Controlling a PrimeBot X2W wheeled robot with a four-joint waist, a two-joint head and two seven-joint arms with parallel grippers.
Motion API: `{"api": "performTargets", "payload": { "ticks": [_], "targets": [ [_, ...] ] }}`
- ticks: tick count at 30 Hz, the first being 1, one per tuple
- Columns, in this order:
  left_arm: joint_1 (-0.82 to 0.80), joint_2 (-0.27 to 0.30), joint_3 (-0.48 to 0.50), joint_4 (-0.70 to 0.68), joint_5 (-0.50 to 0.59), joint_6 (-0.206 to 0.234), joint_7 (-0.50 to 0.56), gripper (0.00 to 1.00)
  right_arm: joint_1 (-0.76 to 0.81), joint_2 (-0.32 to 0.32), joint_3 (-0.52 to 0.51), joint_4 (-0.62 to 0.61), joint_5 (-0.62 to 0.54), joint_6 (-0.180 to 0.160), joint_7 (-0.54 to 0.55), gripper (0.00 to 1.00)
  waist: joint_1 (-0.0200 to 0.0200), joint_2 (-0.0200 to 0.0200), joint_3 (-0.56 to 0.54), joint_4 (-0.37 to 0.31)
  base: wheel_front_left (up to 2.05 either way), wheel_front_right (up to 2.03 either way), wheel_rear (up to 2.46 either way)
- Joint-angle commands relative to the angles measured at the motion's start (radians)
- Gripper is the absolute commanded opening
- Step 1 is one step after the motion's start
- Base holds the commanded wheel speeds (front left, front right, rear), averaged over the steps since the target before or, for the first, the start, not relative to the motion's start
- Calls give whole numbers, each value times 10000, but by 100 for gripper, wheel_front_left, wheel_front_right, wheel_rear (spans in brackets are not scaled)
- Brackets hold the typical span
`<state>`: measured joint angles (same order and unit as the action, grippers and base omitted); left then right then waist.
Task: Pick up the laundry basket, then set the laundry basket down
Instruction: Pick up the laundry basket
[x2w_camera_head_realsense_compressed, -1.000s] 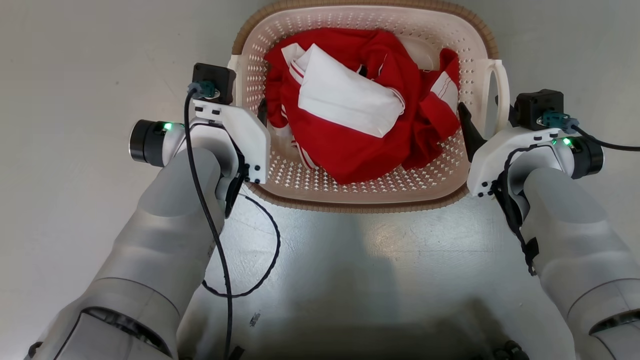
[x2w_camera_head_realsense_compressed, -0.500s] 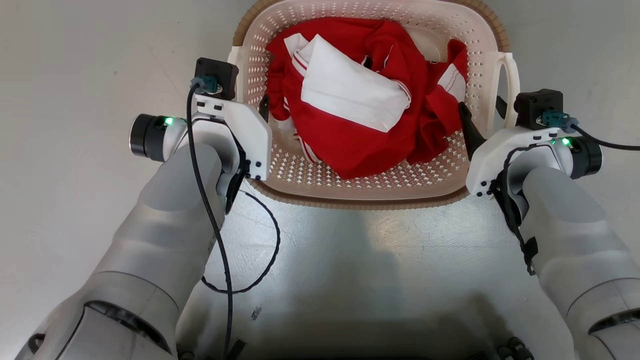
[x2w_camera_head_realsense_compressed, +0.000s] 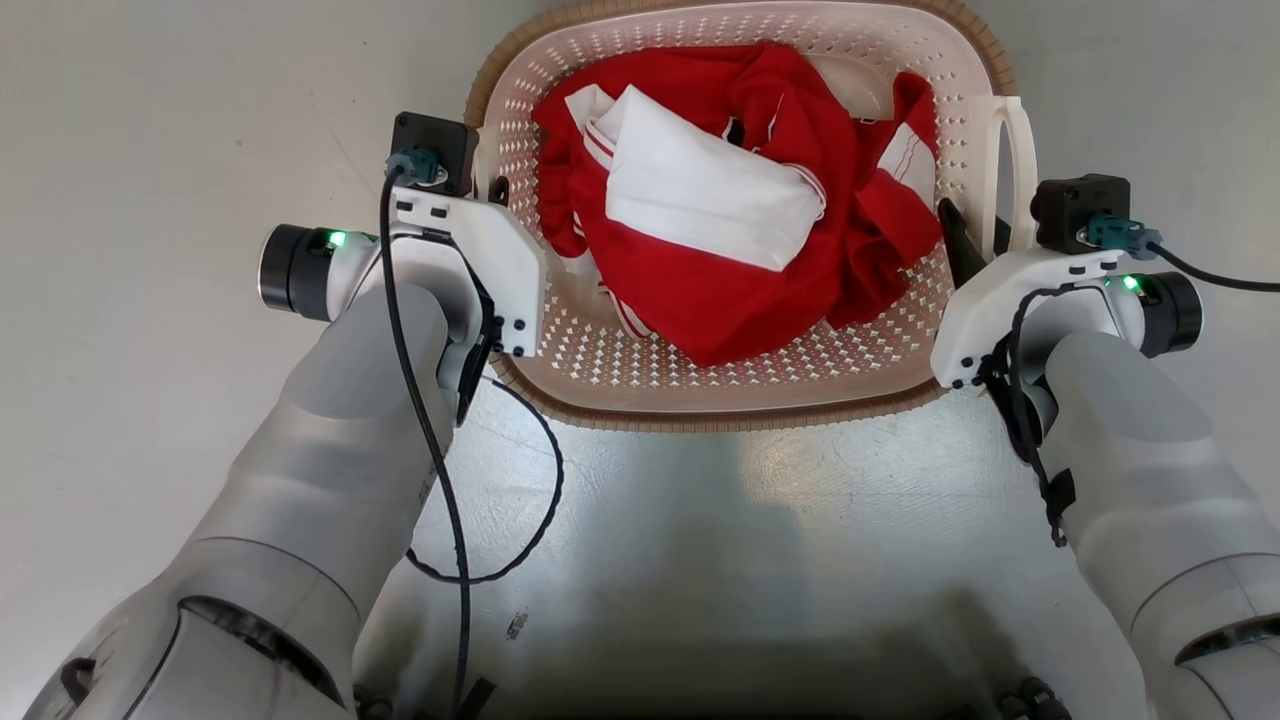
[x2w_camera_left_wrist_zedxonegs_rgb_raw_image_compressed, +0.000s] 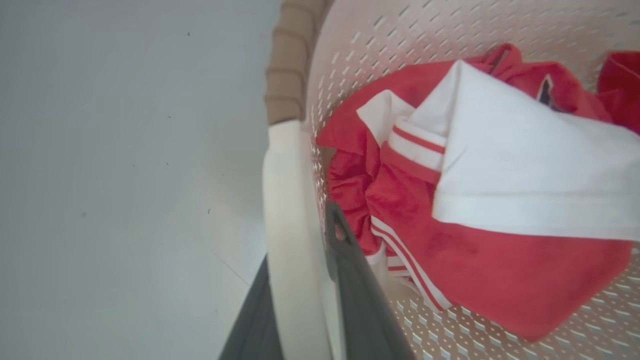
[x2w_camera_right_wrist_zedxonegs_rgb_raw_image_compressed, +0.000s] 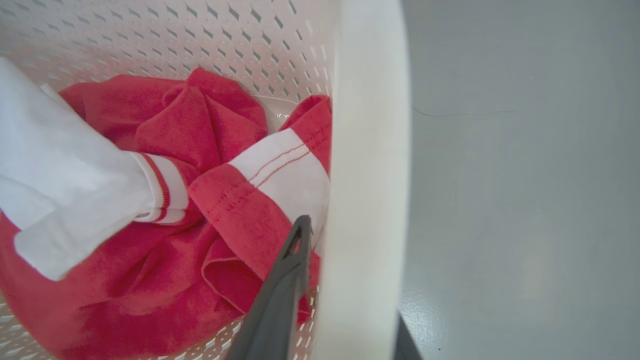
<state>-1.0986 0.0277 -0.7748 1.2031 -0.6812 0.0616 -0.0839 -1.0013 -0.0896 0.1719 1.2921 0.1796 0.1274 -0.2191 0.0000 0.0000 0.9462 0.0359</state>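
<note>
Head view, with both wrist views. One cream-white perforated plastic laundry basket (x2w_camera_head_realsense_compressed: 610, 350) with a brown woven-look rim lies at the upper centre of the frame, above a pale grey floor (x2w_camera_head_realsense_compressed: 150, 420); whether it rests on the floor or hangs clear of it cannot be told. It carries two white loop handles, one on each side wall: the left handle (x2w_camera_left_wrist_zedxonegs_rgb_raw_image_compressed: 287, 200) and the right handle (x2w_camera_head_realsense_compressed: 1005, 150). Inside it lies a crumpled heap of red and white clothing (x2w_camera_head_realsense_compressed: 740, 290) with striped trim; the number of garments cannot be told.

Two grippers are present. The left gripper (x2w_camera_head_realsense_compressed: 485, 185), at the basket's left wall, is clenched on the left handle, one dark finger outside the handle and one inside, both pressed against it. The right gripper (x2w_camera_head_realsense_compressed: 980, 235), at the right wall, is still closing on the right handle: its inner finger (x2w_camera_right_wrist_zedxonegs_rgb_raw_image_compressed: 285, 280) stands a little off the handle beside the clothing.

Two green indicator lights glow, one on each wrist. One black cable (x2w_camera_head_realsense_compressed: 440, 480) loops down from the left arm.
</note>
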Motion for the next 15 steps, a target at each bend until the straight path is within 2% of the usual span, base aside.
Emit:
{"api": "performTargets", "payload": {
  "ticks": [1, 15],
  "targets": [
    [4, 225, -47, -48, -46, 59, -111, 0, 417, 200, 199, -16, -82, 33, 70, 0, 0, 0, -59, 6, 0, 0, 0],
    [152, 225, -612, 130, -475, 118, -179, 0, 731, 385, 79, -14, -143, 33, 462, 0, 0, 0, -764, -234, 0, 0, 0]
  ]
}}
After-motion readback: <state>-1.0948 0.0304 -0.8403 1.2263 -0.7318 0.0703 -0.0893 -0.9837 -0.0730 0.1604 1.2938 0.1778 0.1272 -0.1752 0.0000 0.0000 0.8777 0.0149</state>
